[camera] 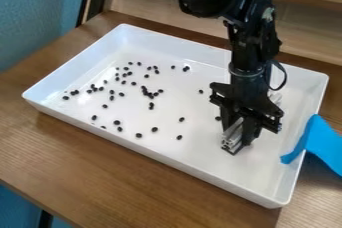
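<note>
Across the left and middle of your white tray (167,156), black beans (145,91) lie scattered. To their right, your gripper (239,131) points down inside the tray, its fingers closed around a grey metal bar (232,140) that slants from near to far right. Farther right, a blue strip (323,142) hangs over the tray's edge.

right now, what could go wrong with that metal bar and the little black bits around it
The gripper is down at the grooved metal bar, which sits at a slant; it might slip or twist if lifted. Small black pieces lie loose nearby, so a sideways sweep could scatter them. The blue strip hangs over the rim of the white tray and could snag if the arm swings that way.
</note>
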`<state>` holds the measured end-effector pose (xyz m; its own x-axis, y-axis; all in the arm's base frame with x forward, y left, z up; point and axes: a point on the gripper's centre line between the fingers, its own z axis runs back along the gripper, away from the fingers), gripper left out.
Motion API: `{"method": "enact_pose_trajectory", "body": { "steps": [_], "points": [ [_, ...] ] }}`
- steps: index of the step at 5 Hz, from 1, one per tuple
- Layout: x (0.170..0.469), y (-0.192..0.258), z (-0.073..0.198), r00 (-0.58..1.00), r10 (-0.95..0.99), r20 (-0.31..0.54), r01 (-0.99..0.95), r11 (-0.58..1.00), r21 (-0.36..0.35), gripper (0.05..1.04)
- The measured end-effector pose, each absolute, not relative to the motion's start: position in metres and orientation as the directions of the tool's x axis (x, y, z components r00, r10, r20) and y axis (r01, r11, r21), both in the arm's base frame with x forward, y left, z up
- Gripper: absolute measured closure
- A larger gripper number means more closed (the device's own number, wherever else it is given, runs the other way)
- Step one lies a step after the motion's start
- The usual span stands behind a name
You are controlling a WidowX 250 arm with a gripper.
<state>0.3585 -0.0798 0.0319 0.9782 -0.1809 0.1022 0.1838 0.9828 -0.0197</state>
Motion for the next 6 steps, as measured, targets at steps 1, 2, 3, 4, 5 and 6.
{"method": "enact_pose_trajectory", "body": {
  "steps": [1, 2, 3, 4, 5, 6],
  "points": [
    [0.356, -0.061, 0.030, 0.982, -0.164, 0.097, 0.167, 0.986, -0.016, 0.694],
    [0.349, -0.015, 0.031, 0.990, -0.111, 0.090, 0.112, 0.994, -0.008, 0.694],
    [0.346, 0.015, 0.030, 0.991, -0.098, 0.087, 0.098, 0.995, 0.006, 0.694],
    [0.345, 0.040, 0.029, 0.994, -0.073, 0.087, 0.072, 0.997, 0.012, 0.694],
    [0.342, 0.070, 0.031, 0.995, -0.048, 0.092, 0.046, 0.999, 0.019, 0.694],
    [0.345, 0.091, 0.030, 0.996, -0.026, 0.088, 0.025, 0.999, 0.021, 0.694]
  ]
}}
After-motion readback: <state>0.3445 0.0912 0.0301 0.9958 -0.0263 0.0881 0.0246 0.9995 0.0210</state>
